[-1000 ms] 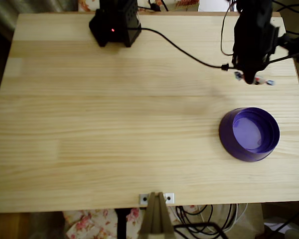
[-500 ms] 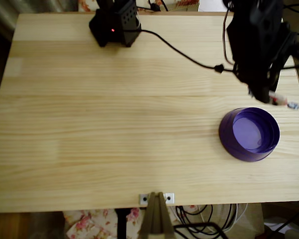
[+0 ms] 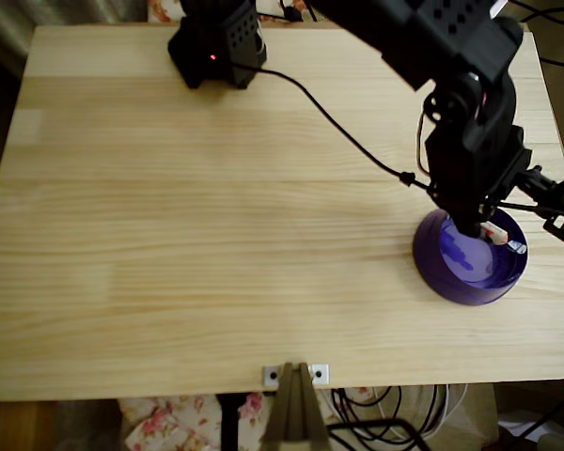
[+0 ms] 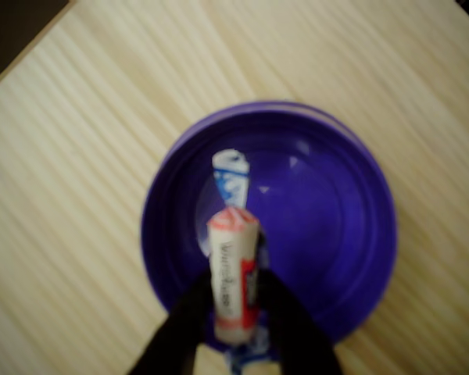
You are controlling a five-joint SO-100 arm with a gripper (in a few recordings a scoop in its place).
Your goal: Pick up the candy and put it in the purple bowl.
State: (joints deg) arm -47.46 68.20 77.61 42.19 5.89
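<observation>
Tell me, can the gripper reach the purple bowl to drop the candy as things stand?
Probably yes: the gripper holds the candy directly above the purple bowl, and nothing lies between them.

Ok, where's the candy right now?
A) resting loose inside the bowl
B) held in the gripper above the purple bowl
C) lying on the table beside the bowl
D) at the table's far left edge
B: in the wrist view the candy sits pinched between the fingers of the gripper, with the purple bowl directly beneath it.
</observation>
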